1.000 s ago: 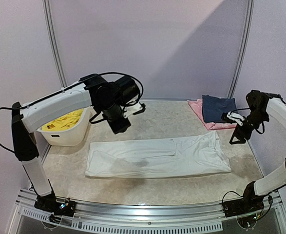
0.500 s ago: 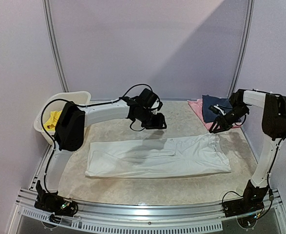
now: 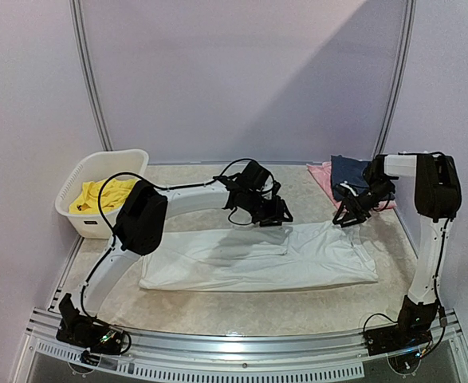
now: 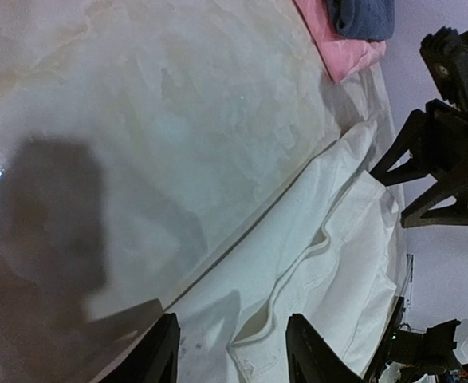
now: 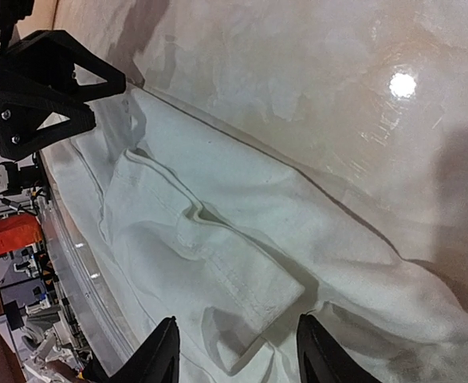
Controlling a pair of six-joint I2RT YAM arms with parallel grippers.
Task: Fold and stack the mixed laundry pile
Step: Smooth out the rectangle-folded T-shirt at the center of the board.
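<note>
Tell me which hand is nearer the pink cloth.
Right. The right hand hovers just on the near side of the pink cloth, at the shirt's right end; the left hand is farther left, over the middle of the shirt's far edge.

T-shirt [image 3: 297, 263] centre, shorts [image 3: 98, 194] in basket [image 3: 90, 227] — left

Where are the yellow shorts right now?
In the top view, the yellow shorts lie bunched inside the white basket at the far left of the table, left of the spread white T-shirt.
</note>
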